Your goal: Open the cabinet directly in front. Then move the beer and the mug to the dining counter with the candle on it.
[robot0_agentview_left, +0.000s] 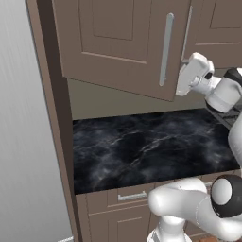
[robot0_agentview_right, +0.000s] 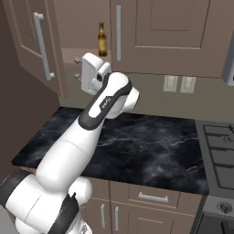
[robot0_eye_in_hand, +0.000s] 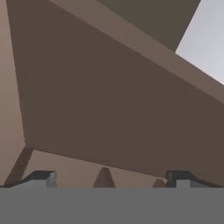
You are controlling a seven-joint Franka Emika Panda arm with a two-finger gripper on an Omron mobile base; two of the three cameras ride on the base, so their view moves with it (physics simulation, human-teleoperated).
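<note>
The brown wall cabinet (robot0_agentview_right: pixel 155 27) has its left door (robot0_agentview_right: pixel 32 41) swung out, silver bar handle facing the room. In the left base view that door (robot0_agentview_left: pixel 118 42) hangs over the worktop. Inside the opening the amber beer (robot0_agentview_right: pixel 102 40) stands upright on the lowest shelf. My gripper (robot0_agentview_right: pixel 77 68) is open and holds nothing, just below and left of the beer at the cabinet's bottom edge. The gripper (robot0_agentview_left: pixel 182 78) sits at the open door's far edge. In the hand view the gripper (robot0_eye_in_hand: pixel 111 179) faces a brown panel close up. The mug, dining counter and candle are out of view.
A black marble worktop (robot0_agentview_left: pixel 151 146) lies under the cabinet, over brown drawers (robot0_agentview_right: pixel 153 197). A stove (robot0_agentview_right: pixel 219 151) adjoins it on the right, with two wall outlets (robot0_agentview_right: pixel 178 83) behind. A tall brown side panel (robot0_agentview_left: pixel 56 118) and a grey appliance face (robot0_agentview_left: pixel 23 118) bound the left.
</note>
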